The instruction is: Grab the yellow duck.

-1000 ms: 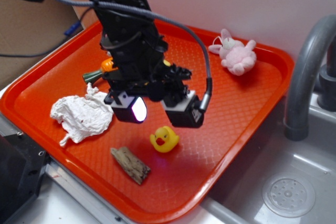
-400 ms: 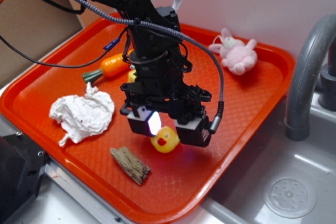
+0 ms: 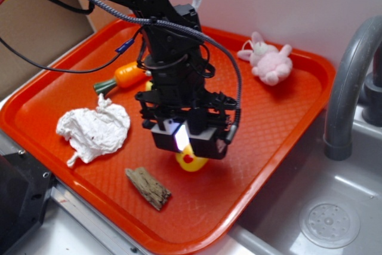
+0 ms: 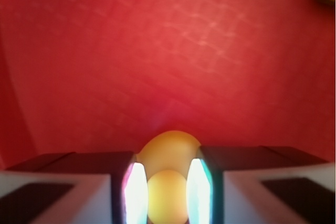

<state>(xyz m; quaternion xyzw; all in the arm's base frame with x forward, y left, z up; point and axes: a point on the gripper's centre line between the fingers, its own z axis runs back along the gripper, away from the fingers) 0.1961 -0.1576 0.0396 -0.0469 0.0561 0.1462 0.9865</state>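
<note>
Glossy yellow duck sits between my hand's pads, on the orange tray. I read the hand as narrowed onto its rounded body; light, squashy, probably slippery, so I'd squeeze mid-body.

The tray was glossy orange-red plastic with a fine embossed grid texture, and on it the duck looked like smooth, shiny yellow rubber. Left of the duck lay crumpled matt white paper and a rough, weathered piece of wood. Far behind it sat a fuzzy pink plush rabbit, while the faucet beside the tray was dull grey metal.
</note>
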